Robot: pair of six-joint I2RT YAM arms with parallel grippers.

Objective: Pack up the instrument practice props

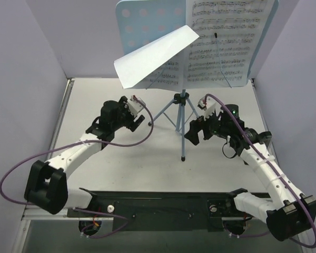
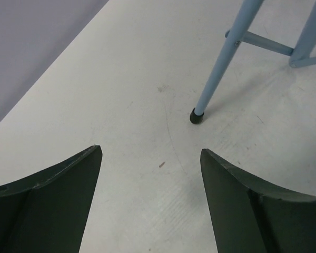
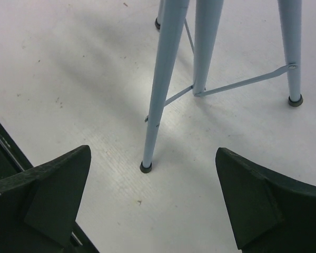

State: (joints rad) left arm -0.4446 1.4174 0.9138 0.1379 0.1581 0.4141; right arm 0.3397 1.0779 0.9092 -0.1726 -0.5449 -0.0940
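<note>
Left hand (image 2: 150, 149), right hand (image 3: 152, 149) spread wide, flanking music stand (image 1: 147, 21).

The table (image 1: 121, 158) has a pale grey-white top with some faint scratches and small dark specks, and the music stand is standing on it. The stand rests on three thin light-blue legs, each one ending in a small black foot (image 3: 145, 167) that touches the top. Seen from above, one foot points toward 6 o'clock from the pole and another toward 8 o'clock; the third I cannot make out there.
</note>
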